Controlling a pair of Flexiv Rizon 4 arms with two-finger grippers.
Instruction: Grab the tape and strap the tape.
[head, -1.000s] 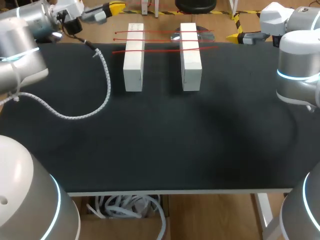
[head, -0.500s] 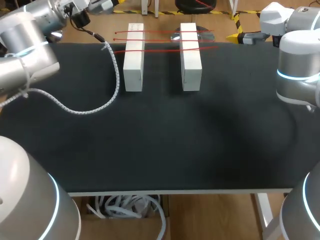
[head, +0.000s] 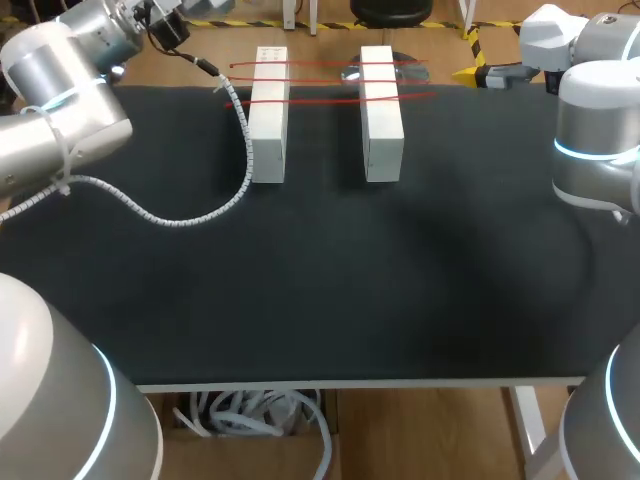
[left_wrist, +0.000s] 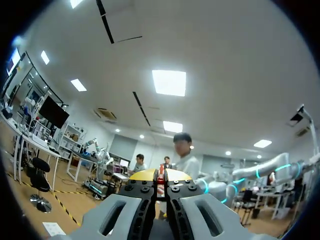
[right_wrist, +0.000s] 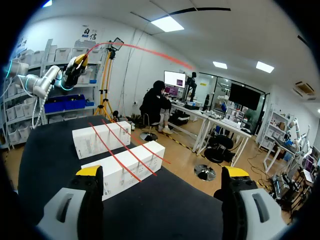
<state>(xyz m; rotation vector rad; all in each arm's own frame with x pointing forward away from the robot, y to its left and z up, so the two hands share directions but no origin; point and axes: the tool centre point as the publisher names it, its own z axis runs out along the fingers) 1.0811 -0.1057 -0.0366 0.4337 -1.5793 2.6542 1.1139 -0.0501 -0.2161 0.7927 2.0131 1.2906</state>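
3 red tapes across 2 blocks; left jaws seemingly pinch 4th tape.

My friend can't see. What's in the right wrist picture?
The right gripper is open above a black table, facing two white blocks with red strips lying across them. Beyond, the left gripper holds a long red tape up in the air.

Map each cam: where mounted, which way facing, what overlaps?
Head: above and behind robot, looking down on table; left arm and right arm show.
Left wrist: aimed up at ceiling; left claw shut on red tape.
Right wrist: looks across table at white blocks; right claw open.
Shared: head and right wrist both see white blocks.
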